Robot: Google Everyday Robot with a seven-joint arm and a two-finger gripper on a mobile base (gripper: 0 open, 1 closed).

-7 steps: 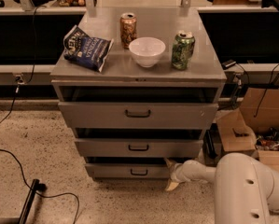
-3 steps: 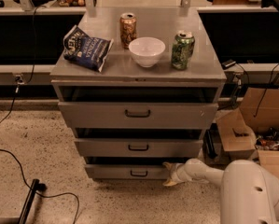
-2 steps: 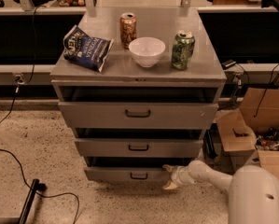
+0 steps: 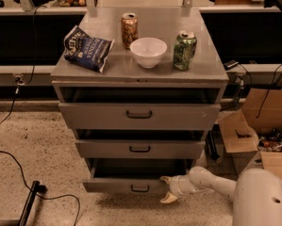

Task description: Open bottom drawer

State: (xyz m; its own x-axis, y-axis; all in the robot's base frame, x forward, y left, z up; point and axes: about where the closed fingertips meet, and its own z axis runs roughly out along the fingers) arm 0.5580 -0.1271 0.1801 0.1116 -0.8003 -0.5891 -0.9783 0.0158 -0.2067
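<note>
The bottom drawer [image 4: 126, 186] is the lowest, slimmest grey front of the cabinet, with a small dark bar handle [image 4: 140, 189]. It is pulled out a little further than the two drawers above it, showing a dark gap behind its top edge. My gripper [image 4: 166, 189] is at the drawer's right end, one cream fingertip at the top edge of the front and the other below it. The white arm reaches in from the lower right.
On the cabinet top [image 4: 131, 69] lie a chip bag [image 4: 87, 48], a brown can [image 4: 129, 30], a white bowl [image 4: 148, 52] and a green can [image 4: 184, 50]. Cardboard boxes [image 4: 261, 126] stand at the right. A black cable [image 4: 18, 173] runs across the speckled floor at left.
The bottom drawer has slid outward toward the camera, widening the dark gap above its front. My gripper has moved with it, staying at its right end.
</note>
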